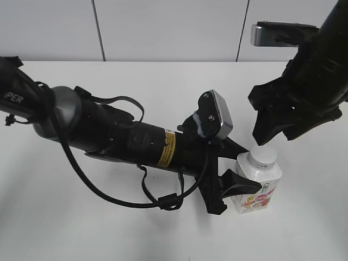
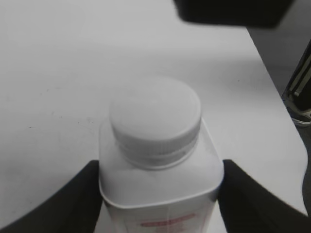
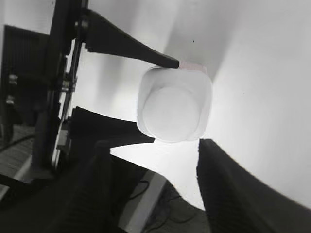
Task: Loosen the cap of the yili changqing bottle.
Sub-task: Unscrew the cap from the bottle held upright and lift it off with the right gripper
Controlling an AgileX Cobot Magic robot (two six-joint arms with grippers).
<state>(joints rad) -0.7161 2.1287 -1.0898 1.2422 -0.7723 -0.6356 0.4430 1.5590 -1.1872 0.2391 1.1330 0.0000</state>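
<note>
The yili changqing bottle stands upright on the white table at the right front, white with a pink-red label. Its white ribbed cap sits on the neck. My left gripper reaches in from the left and is shut on the bottle's body; in the left wrist view the bottle fills the space between both fingers of the left gripper, with the cap above. My right gripper hangs open just above and behind the cap. The right wrist view looks down on the cap and the bottle's shoulder, ahead of the right gripper's spread fingers.
The white table bears nothing else that I can see. The left arm with its cables lies across the middle. The table's right edge is near the bottle. A grey wall panel stands behind.
</note>
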